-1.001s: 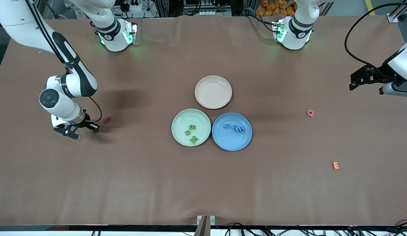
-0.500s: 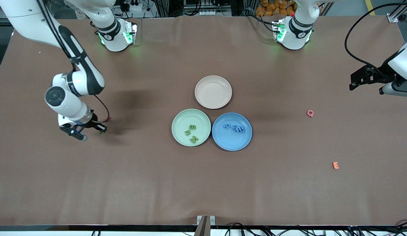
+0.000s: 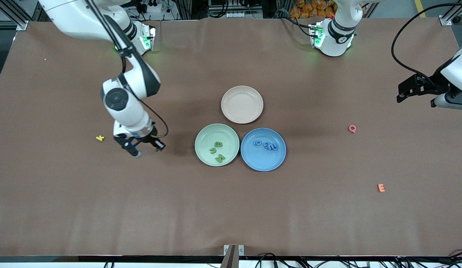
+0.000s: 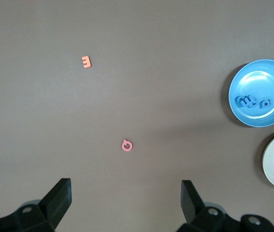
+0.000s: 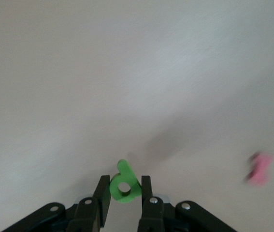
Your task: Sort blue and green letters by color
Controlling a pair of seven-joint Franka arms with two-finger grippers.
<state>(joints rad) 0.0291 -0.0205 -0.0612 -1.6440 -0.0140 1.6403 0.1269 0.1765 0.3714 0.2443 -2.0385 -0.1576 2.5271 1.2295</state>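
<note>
Pinching a green letter between its jaws, the right gripper hangs over bare table between the yellow K and the green plate; three green letters lie in that plate; the blue letters lie in the blue plate beside it; the left gripper waits with jaws spread above the pink Q, at its arm's end of the table.
</note>
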